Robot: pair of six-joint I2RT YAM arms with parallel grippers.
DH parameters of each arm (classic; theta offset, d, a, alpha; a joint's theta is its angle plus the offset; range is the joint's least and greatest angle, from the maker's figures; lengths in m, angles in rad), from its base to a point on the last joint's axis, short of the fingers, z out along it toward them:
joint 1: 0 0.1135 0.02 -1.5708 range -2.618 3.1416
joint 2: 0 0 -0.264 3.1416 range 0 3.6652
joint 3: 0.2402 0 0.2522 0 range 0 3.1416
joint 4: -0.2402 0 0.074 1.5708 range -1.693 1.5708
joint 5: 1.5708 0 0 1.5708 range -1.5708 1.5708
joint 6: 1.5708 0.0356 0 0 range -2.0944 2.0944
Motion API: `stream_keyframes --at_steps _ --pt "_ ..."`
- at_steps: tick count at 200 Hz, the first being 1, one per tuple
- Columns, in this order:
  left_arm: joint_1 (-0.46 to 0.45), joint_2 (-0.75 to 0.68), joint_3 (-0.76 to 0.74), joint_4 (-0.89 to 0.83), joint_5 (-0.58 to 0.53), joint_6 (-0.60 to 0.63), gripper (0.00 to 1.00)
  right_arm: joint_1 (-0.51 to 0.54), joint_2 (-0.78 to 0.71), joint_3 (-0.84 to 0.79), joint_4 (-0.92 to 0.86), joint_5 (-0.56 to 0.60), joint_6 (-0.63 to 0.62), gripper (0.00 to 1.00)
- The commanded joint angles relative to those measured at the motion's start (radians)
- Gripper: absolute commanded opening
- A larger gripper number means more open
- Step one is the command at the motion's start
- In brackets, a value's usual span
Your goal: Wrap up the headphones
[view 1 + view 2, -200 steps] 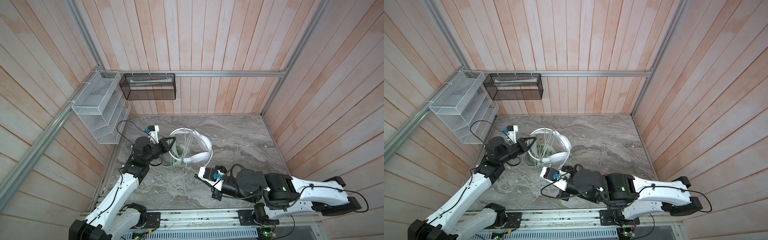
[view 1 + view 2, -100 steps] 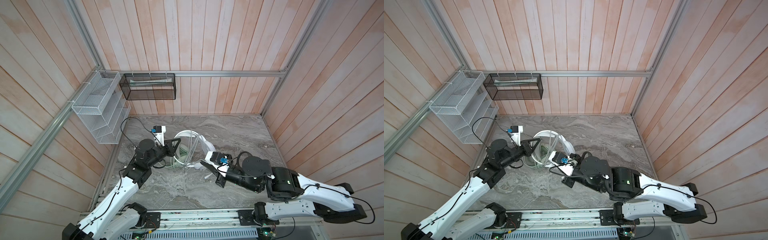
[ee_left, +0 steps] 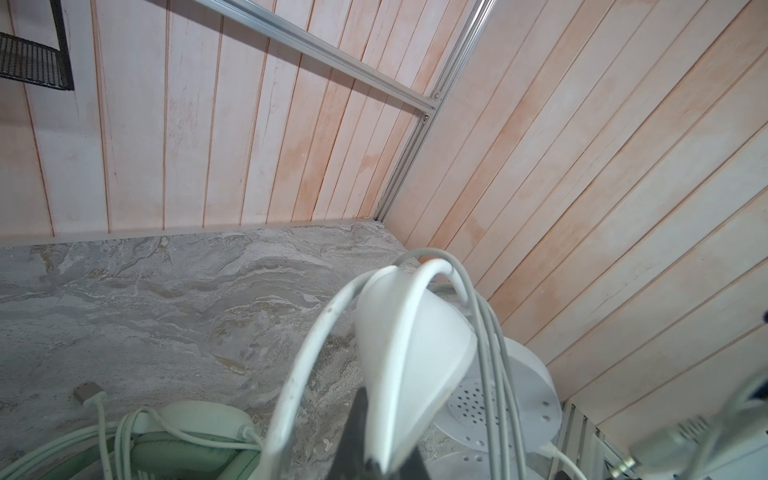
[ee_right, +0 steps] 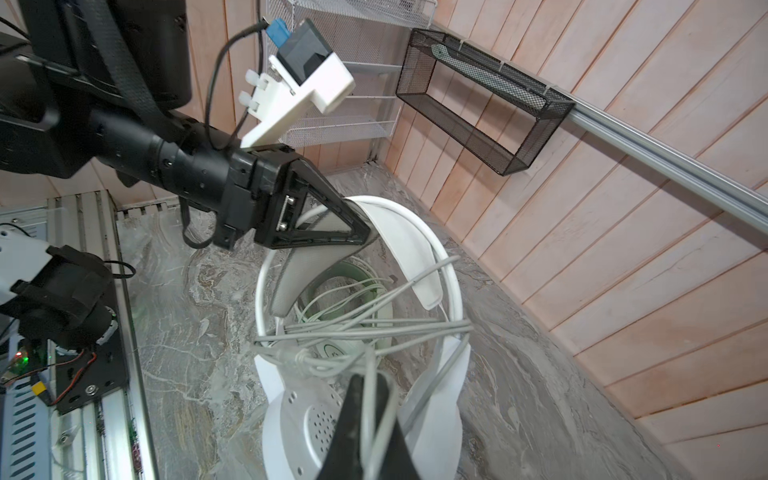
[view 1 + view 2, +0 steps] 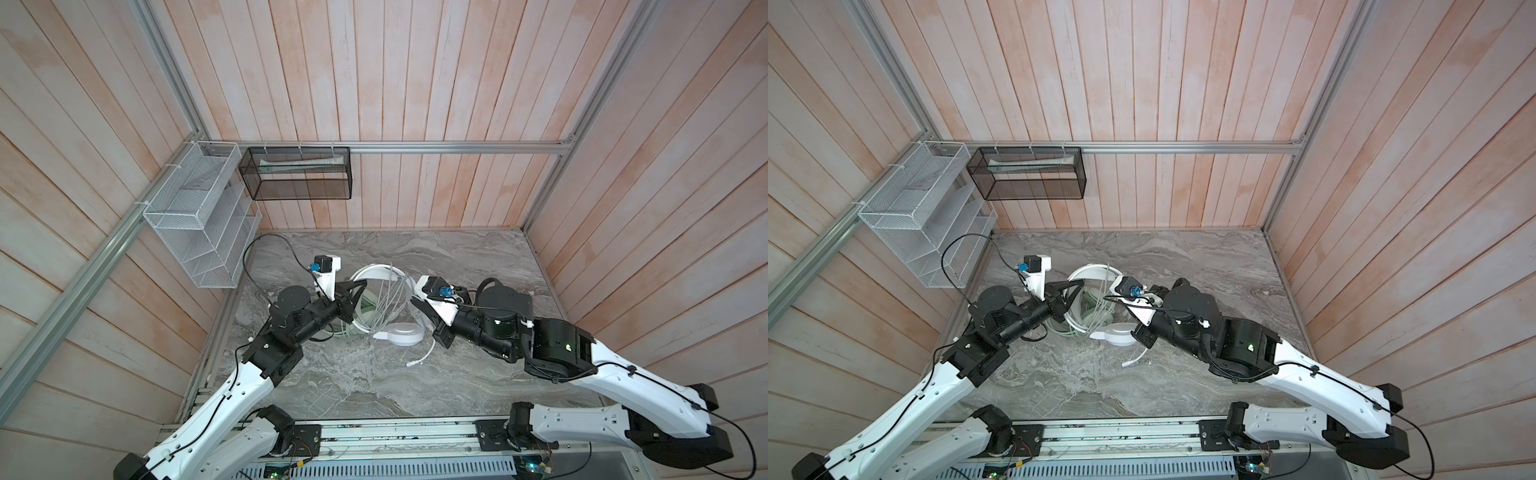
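Clamping the padded headband of the white headphones (image 4: 399, 232), the left hand (image 4: 365, 239) is pinched narrow on it and holds the hoop upright above the table (image 5: 374, 399). Compared with a second ago, this hand sits a little farther toward the middle. The right hand (image 4: 371, 386), likewise closed to a sliver, grips strands of the grey-white cord (image 4: 374, 328). It has come from near the table's front edge to just beside the headband, and several cord strands stretch across the hoop between the two hands. One round white earcup rests on the table just in front of the right hand in both top views. Under the hoop lie the mint-green headphones (image 3: 199, 417), touching the white set, with a ringed logo showing in the right wrist view. A loose white cable end (image 5: 413, 363) lies on the table nearer the front. On the left wall hangs a white wire rack (image 5: 195, 224). Next to it on the back wall, a black mesh basket (image 5: 299, 183) holds a long pale packet (image 5: 303, 165); what that packet is I cannot tell.
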Motion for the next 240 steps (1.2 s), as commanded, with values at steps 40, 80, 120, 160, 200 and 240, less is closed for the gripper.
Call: stream_keyframes --at_steps 40,80,120,160,200,240 --pt "-0.005 -0.044 -0.034 -0.1 0.004 0.113 0.0 -0.066 0.069 0.107 0.031 0.193 -0.046 0.01" --pt "-0.008 -0.044 -0.042 -0.147 0.017 0.124 0.0 -0.067 0.088 0.133 0.057 0.321 -0.11 0.06" --pt "-0.013 -0.03 -0.047 -0.157 0.046 0.127 0.0 -0.067 0.043 0.055 0.258 0.499 -0.25 0.12" --pt "-0.013 -0.02 -0.038 -0.155 0.092 0.121 0.0 -0.068 0.025 -0.036 0.349 0.509 -0.348 0.12" --pt "-0.013 -0.048 -0.031 -0.143 0.173 0.094 0.0 -0.096 0.024 -0.127 0.324 0.428 -0.327 0.04" --pt "-0.013 -0.069 -0.002 -0.172 0.232 0.06 0.0 -0.149 0.045 -0.158 0.271 0.325 -0.271 0.0"
